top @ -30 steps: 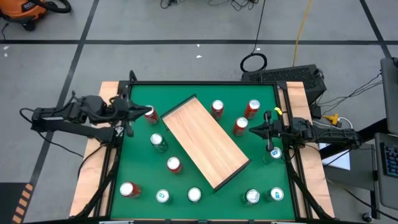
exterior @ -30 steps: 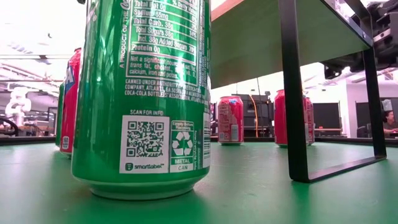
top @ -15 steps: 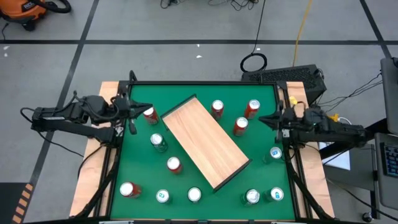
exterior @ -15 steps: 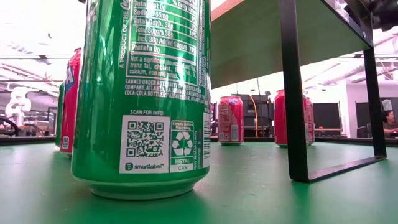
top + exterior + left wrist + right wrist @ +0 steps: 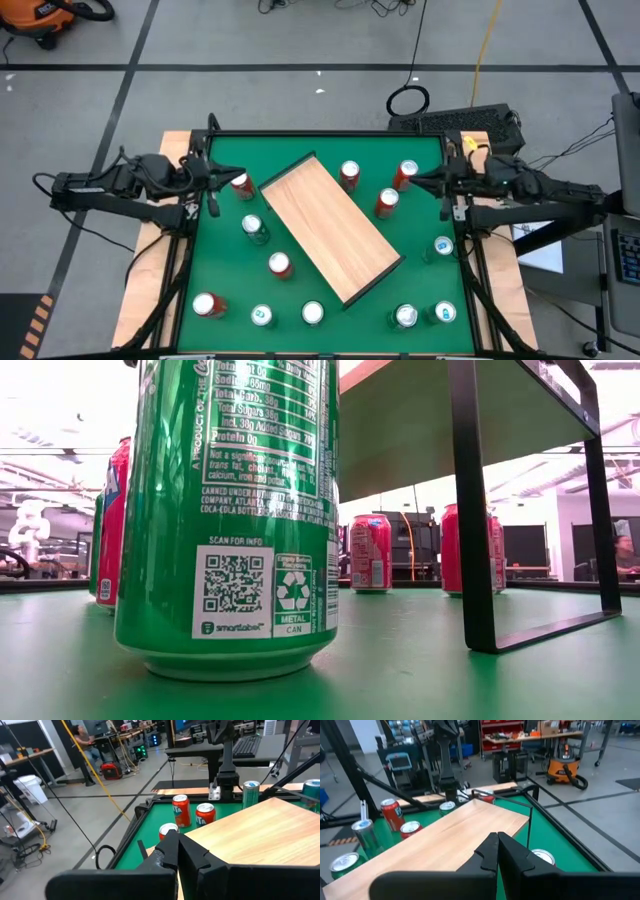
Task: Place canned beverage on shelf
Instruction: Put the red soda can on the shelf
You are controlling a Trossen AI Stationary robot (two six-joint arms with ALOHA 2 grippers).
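Note:
The shelf (image 5: 330, 228), a light wood board on thin black legs (image 5: 471, 510), stands slantwise in the middle of the green table. Several red and green cans stand upright on the table around it, among them a red can (image 5: 241, 184) at the far left and a red can (image 5: 405, 174) at the far right. No can is on the board. My left gripper (image 5: 215, 178) hangs shut at the table's left edge, beside the far-left red can and apart from it. My right gripper (image 5: 418, 181) hangs shut at the right edge, near the far-right red can. Both wrist views show shut, empty fingers, the left gripper (image 5: 177, 845) and the right gripper (image 5: 497, 847).
A green can (image 5: 230, 510) stands close before the low camera. More cans line the near edge, such as a red can (image 5: 207, 304) and a green can (image 5: 443, 313). A raised black rim (image 5: 330, 135) frames the table. People sit in the room beyond.
My right gripper has risen from low over the table's right side, passing out of the low view's upper right corner, and stays shut. In the high view it now shows nearer the far edge. No can and not the shelf has moved.

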